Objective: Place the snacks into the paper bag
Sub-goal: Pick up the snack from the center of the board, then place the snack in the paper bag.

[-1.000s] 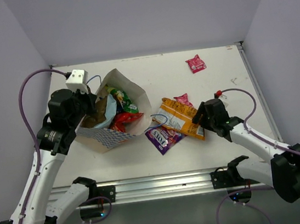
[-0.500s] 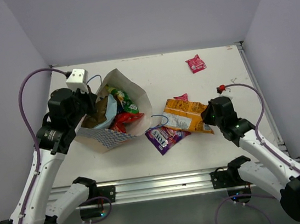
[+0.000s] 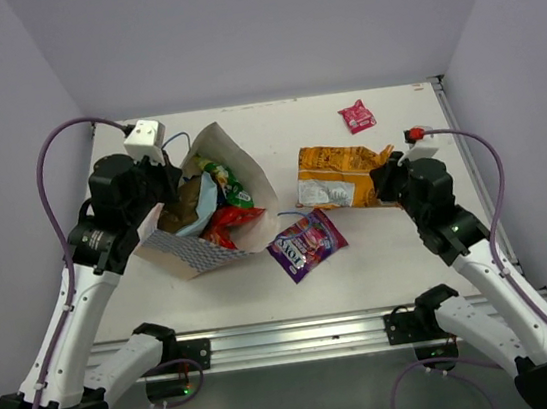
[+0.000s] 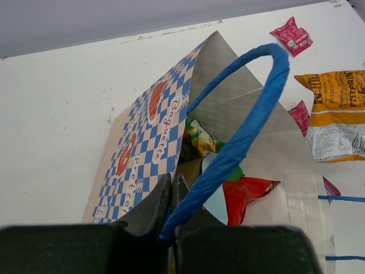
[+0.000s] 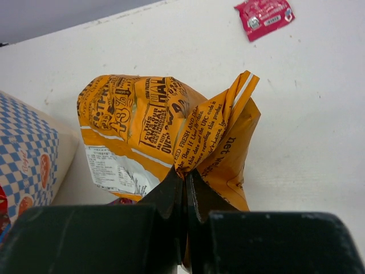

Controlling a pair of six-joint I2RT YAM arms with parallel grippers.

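The paper bag (image 3: pixel 199 255) lies on its side at the left, mouth open toward the right. My left gripper (image 3: pixel 166 193) is shut on its rim by the blue cord handle (image 4: pixel 245 131), jaws (image 4: pixel 171 180) pressed together. Inside the bag lie a red cookie bag (image 3: pixel 223 221), a green pack (image 3: pixel 222 181) and a light-blue bag (image 3: pixel 202 199). My right gripper (image 3: pixel 383 178) is shut on a corner of the orange chip bag (image 3: pixel 340 175) and holds it above the table (image 5: pixel 186 180). A purple pack (image 3: pixel 306 243) lies in front of the bag's mouth.
A small pink packet (image 3: pixel 356 116) lies at the back right of the white table. A second pink packet (image 4: pixel 299 117) shows under the lifted chip bag in the left wrist view. Grey walls close in the back and both sides.
My right gripper has lifted the orange chip bag off the table, up and back to the right, which uncovers the purple pack. The left arm holds the bag and has shifted only slightly.
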